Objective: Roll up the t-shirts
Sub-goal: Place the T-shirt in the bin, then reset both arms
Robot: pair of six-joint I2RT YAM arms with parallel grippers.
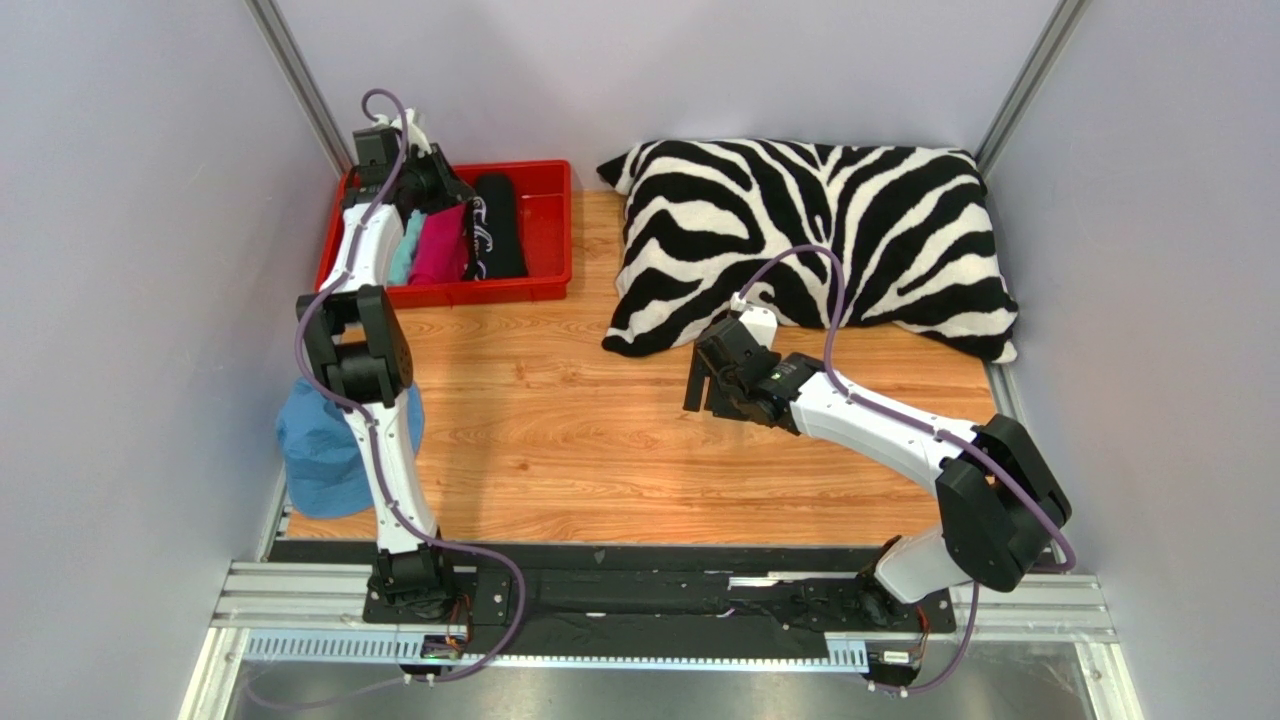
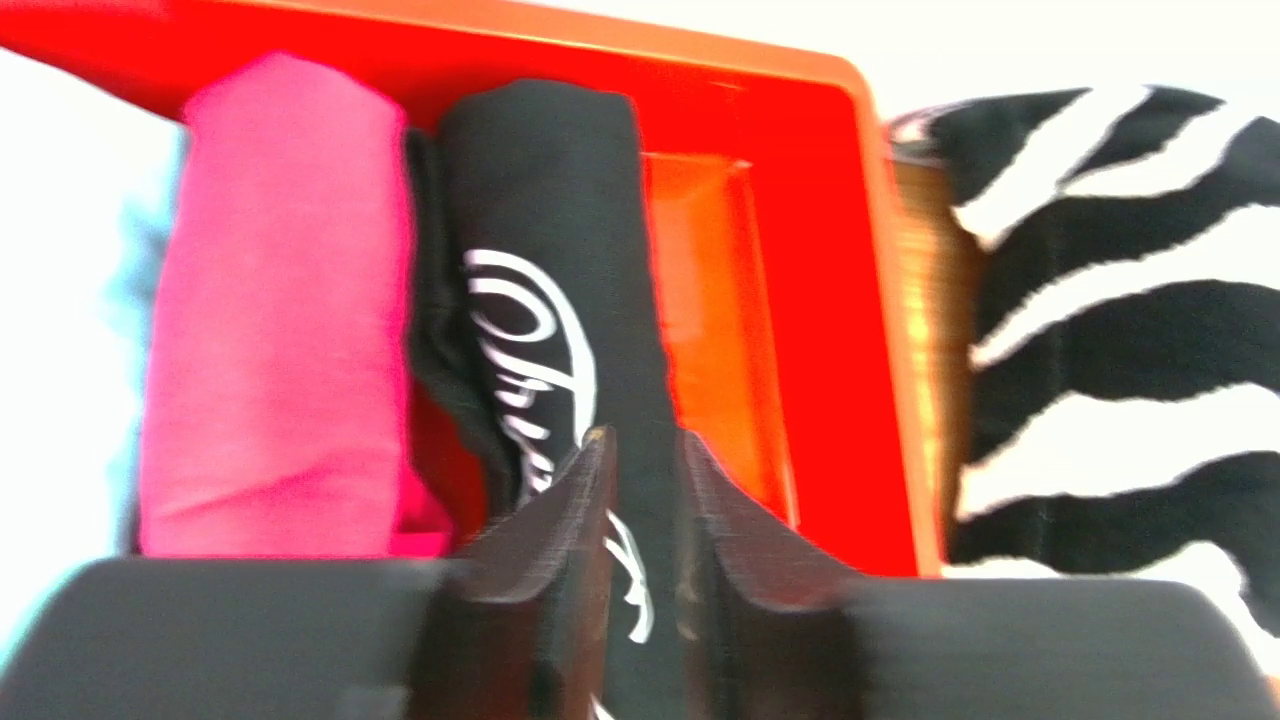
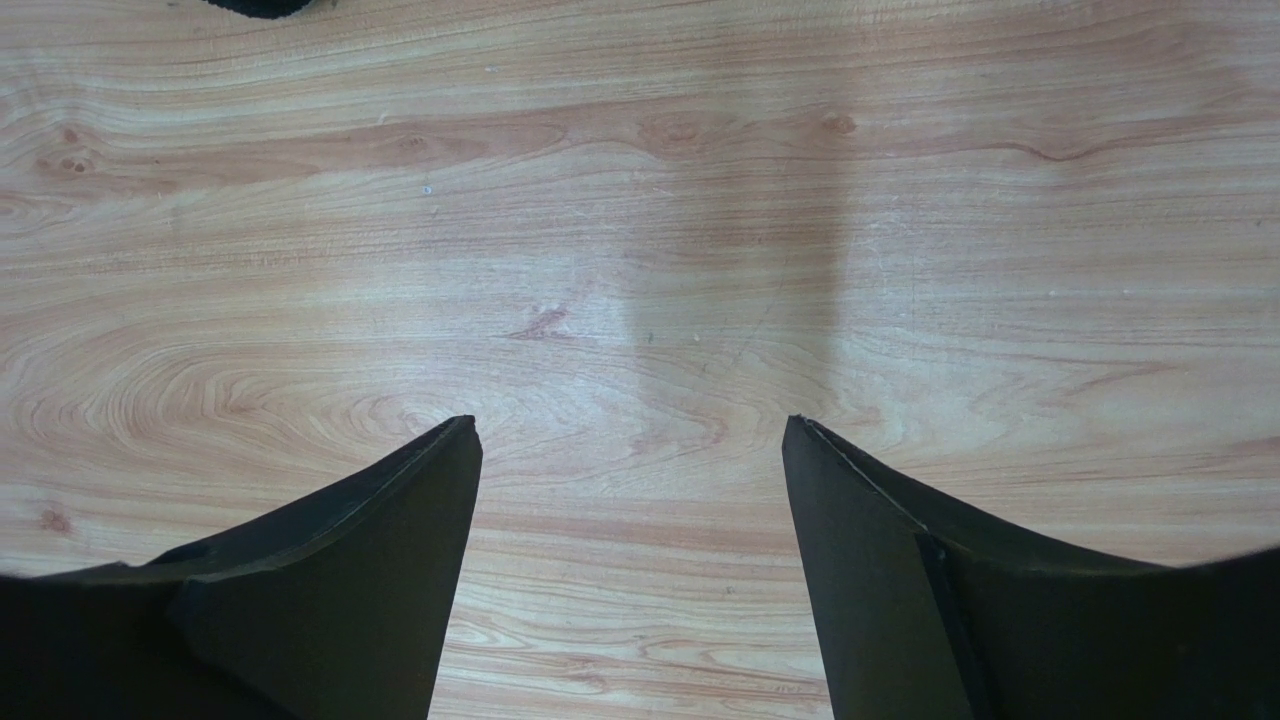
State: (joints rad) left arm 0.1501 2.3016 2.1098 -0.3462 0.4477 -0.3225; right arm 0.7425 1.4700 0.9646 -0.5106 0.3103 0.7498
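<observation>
Rolled t-shirts lie side by side in the red bin (image 1: 549,225): a teal one (image 1: 403,248), a pink one (image 1: 440,248) and a black one with white print (image 1: 496,225). In the left wrist view the pink roll (image 2: 278,300) and the printed black roll (image 2: 556,225) are close below, with darker black cloth (image 2: 443,345) between them. My left gripper (image 2: 646,443) hovers over the black roll, its jaws a narrow gap apart with nothing pinched. My right gripper (image 3: 628,428) stands wide open and empty over bare wood, also seen in the top view (image 1: 709,393).
The zebra-striped pillow (image 1: 812,240) lies at the back right, just right of the bin (image 2: 812,270). A blue hat lies on the table at the front left under the left arm. The wooden tabletop (image 3: 631,225) lies under the right gripper.
</observation>
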